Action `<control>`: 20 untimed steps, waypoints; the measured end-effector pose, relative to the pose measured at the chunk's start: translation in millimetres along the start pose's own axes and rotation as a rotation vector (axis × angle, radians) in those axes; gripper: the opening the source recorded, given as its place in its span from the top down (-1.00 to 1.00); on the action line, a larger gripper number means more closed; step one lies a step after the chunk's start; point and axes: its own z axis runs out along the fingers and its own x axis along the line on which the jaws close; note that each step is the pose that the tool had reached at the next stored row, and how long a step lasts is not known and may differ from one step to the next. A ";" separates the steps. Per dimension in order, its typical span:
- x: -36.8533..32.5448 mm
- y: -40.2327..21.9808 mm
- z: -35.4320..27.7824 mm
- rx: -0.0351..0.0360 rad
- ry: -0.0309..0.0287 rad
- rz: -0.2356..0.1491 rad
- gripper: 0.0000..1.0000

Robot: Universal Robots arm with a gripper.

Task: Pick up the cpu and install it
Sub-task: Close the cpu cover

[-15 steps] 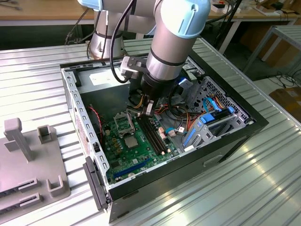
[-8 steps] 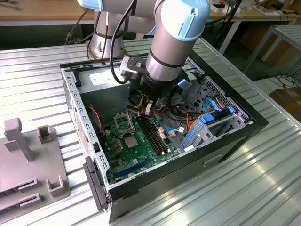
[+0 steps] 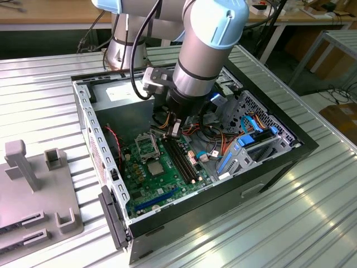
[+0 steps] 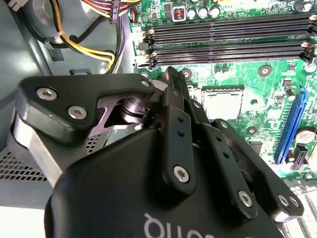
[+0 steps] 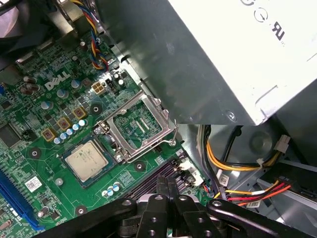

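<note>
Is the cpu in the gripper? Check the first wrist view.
No: in the first wrist view the cpu lies flat on the motherboard, apart from the gripper.

The cpu [image 5: 86,159] is a small flat square chip with a plain silver-grey metal top. It lies flat, face up, on the green board, just beside the hollow silver frame and apart from it, also seen in the exterior view [image 3: 155,168] and second wrist view [image 4: 222,104].

Open board above cpu [image 5: 86,163]; power supply [image 5: 208,54] nearby.
</note>
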 end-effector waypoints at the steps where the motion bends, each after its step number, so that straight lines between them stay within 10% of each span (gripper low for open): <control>1: 0.0 0.0 0.0 0.0001 -0.0001 0.000 0.79; 4: 0.1 0.1 0.0 0.0001 -0.0001 0.000 0.79; 7: -14.0 13.0 22.6 -0.0212 -0.0299 0.000 0.79; 10: -9.5 18.8 29.9 -0.0318 -0.0438 -0.001 0.79; 20: -6.8 21.4 35.7 -0.0437 -0.0602 -0.003 0.79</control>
